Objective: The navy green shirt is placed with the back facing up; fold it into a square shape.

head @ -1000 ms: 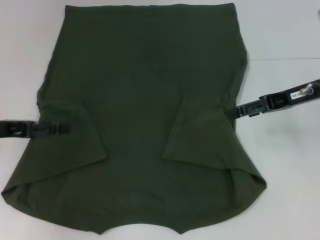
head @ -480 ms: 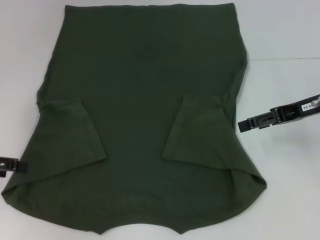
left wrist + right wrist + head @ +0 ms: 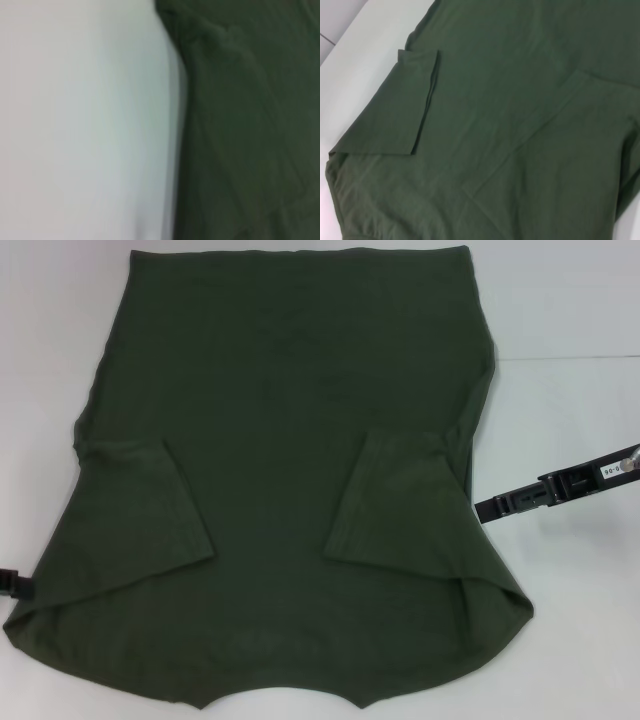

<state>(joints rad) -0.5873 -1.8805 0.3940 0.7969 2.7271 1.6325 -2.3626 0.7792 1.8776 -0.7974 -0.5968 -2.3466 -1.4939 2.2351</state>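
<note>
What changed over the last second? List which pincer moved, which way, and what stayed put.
Both have drawn off the navy green shirt, outward and toward the robot. The left pincer, which was above the folded left sleeve, now shows only at the picture's left edge. The right pincer, which was above the shirt's right edge, now hovers apart over the white table. Shirt and both folded-in sleeves lie unchanged.

Shirt point(image 3: 290, 440) lies on table point(image 3: 570, 300), sleeves seemingly folded inward.

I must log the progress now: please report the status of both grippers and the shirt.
Left gripper at shirt's left edge, right gripper just off its right edge. Navy green shirt flat, both sleeves folded in. No obstruction visible.
</note>
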